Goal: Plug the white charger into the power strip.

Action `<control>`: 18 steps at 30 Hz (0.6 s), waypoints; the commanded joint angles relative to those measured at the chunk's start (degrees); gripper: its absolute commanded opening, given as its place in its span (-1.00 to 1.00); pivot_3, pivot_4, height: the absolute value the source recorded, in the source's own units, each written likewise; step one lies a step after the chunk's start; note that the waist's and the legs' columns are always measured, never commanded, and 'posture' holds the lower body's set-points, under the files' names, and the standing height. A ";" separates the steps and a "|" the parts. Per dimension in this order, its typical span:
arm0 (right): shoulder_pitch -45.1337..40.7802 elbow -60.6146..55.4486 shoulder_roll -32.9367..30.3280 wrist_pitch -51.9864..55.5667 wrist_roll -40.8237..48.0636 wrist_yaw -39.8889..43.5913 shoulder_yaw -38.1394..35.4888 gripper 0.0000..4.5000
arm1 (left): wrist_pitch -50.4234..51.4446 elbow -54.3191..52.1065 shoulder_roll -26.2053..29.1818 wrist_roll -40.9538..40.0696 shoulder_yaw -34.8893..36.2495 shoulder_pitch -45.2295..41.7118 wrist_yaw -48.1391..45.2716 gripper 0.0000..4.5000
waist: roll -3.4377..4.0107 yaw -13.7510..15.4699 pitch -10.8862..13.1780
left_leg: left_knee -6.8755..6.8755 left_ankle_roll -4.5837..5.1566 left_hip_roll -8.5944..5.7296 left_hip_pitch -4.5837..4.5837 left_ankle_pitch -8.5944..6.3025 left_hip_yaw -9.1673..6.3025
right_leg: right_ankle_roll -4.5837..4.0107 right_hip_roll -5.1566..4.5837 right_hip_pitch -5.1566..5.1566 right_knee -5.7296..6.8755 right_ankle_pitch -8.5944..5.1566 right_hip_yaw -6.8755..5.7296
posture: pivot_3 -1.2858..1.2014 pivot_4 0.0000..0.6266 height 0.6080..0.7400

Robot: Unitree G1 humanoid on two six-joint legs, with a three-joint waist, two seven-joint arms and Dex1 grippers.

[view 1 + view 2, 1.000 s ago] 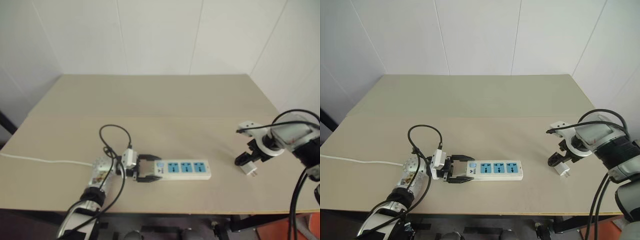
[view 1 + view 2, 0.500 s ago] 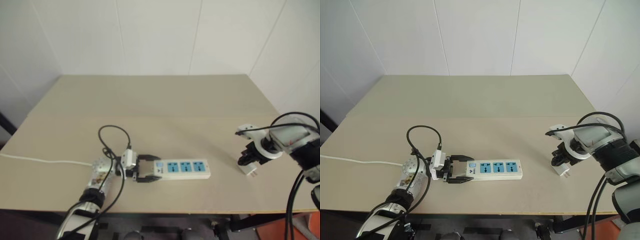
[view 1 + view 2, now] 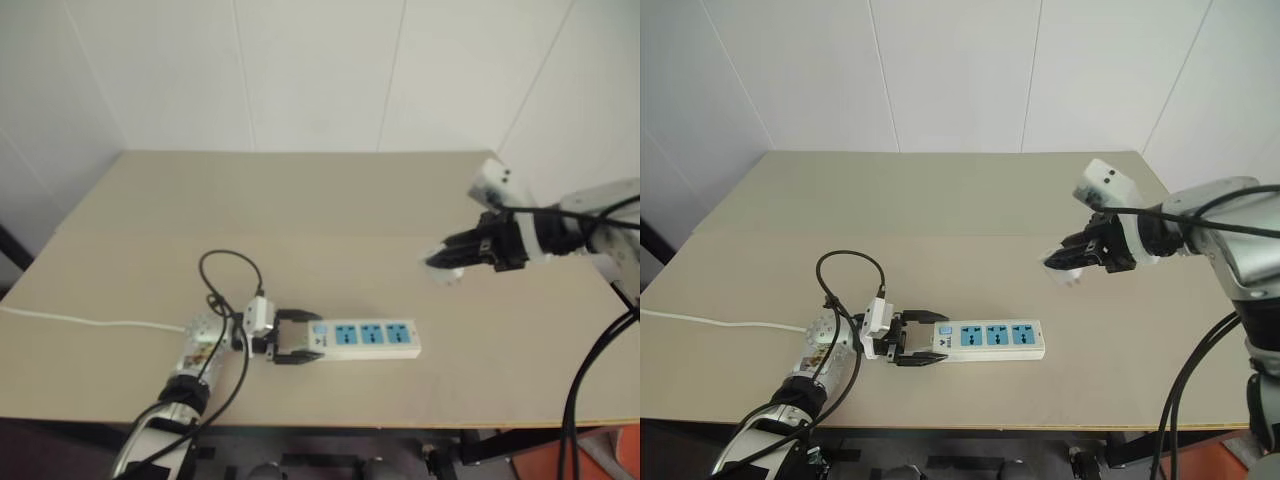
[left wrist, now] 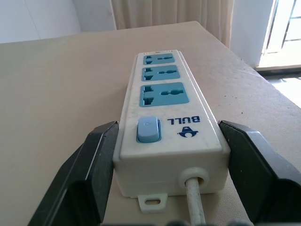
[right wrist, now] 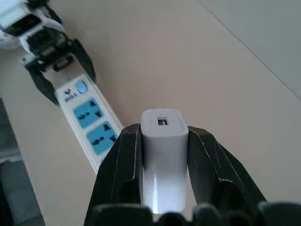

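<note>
The power strip (image 3: 375, 338) lies flat near the table's front edge, a white bar with three blue sockets facing up. My left gripper (image 3: 298, 340) is shut on its switch end, and one black finger (image 4: 101, 155) presses each long side by the blue switch (image 4: 147, 130). My right gripper (image 3: 1072, 258) hovers above the table, beyond the strip's right end, shut on the white charger (image 5: 163, 155). Its fingers (image 5: 127, 155) clamp the charger's two sides. In the right wrist view the strip (image 5: 91, 127) lies below and ahead of the charger. The prongs are hidden.
The strip's thin white cord (image 3: 80, 321) runs off to the left table edge. A black robot cable (image 3: 228, 268) loops above my left wrist. The beige table (image 3: 300, 195) meets a white wall at the back, and its right edge is near my right arm.
My right gripper closed on the charger where it lay at the table's right side, then lifted it and carried it left, turning as it went. The left gripper and strip stayed still.
</note>
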 commanded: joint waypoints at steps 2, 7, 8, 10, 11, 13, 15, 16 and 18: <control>10.05 -0.56 12.89 -17.44 4.67 -3.14 -13.88 -0.50 | 3.39 -1.73 0.92 2.28 -0.92 2.31 2.80 0.42 | -0.08 -0.15 0.02 | -0.01 0.00 0.01 0.33 0.00 0.02 | 0.01 0.01 0.34 -0.02 0.02 0.03 | 0.03 -0.52 1.00; 13.98 7.57 25.70 -35.79 5.21 2.08 -14.76 -0.50 | 5.78 -4.62 1.61 1.98 -0.89 3.60 4.12 0.42 | -0.03 -0.49 0.06 | -0.10 0.00 0.05 0.65 0.00 0.06 | 0.01 0.09 0.50 0.04 0.04 0.09 | 0.03 -0.52 1.00; 14.28 9.54 28.22 -38.99 5.29 3.16 -14.48 -0.50 | 5.77 -4.88 1.84 2.16 -0.97 3.82 4.18 0.42 | -0.03 -0.56 0.06 | -0.10 0.01 0.06 0.71 0.00 0.06 | 0.01 0.10 0.56 0.03 0.04 0.09 | 0.03 -0.52 1.00; 14.91 12.61 32.43 -44.50 5.14 5.17 -13.85 -0.50 | 6.18 -5.81 2.20 1.99 -1.04 4.37 4.14 0.42 | -0.03 -0.71 0.06 | -0.11 0.00 0.09 0.77 0.00 0.07 | -0.03 0.12 0.59 0.04 0.06 0.11 | 0.03 -0.52 1.00; 15.26 14.46 34.40 -47.09 4.70 6.46 -13.09 -0.50 | 6.55 -6.48 2.37 1.79 -1.07 4.69 4.07 0.42 | -0.02 -0.73 0.06 | -0.11 0.00 0.09 0.77 0.00 0.08 | -0.03 0.13 0.57 0.06 0.06 0.11 | 0.03 -0.52 1.00; 15.55 18.88 37.45 -51.70 3.02 9.28 -10.90 -0.50 | 7.10 -7.74 2.90 1.74 -1.49 5.24 3.46 0.42 | -0.01 -0.87 0.07 | -0.13 0.00 0.10 0.77 0.00 0.07 | -0.05 0.14 0.56 0.06 0.07 0.11 | 0.03 -0.52 1.00; 15.88 23.07 40.48 -57.62 0.43 11.09 -8.58 -0.50 | 7.61 -8.90 3.50 1.61 -1.73 5.80 3.00 0.42 | 0.00 -1.27 0.07 | -0.14 0.00 0.10 0.77 0.00 0.08 | -0.05 0.14 0.54 0.07 0.07 0.12 | 0.03 -0.52 1.00; 15.90 24.87 41.66 -59.92 -0.60 11.84 -7.60 -0.50 | 7.85 -9.41 3.78 1.53 -1.80 6.01 2.91 0.42 | 0.02 -1.43 0.08 | -0.15 0.00 0.11 0.77 0.00 0.08 | -0.06 0.14 0.53 0.07 0.07 0.12 | 0.03 -0.52 1.00; 15.48 27.77 42.98 -61.77 -1.72 13.77 -5.79 -0.50 | 8.25 -10.07 4.34 1.30 -1.72 6.23 2.73 0.42 | 0.04 -1.63 0.10 | -0.17 0.00 0.11 0.78 0.00 0.07 | -0.07 0.15 0.51 0.10 0.07 0.11 | 0.03 -0.52 1.00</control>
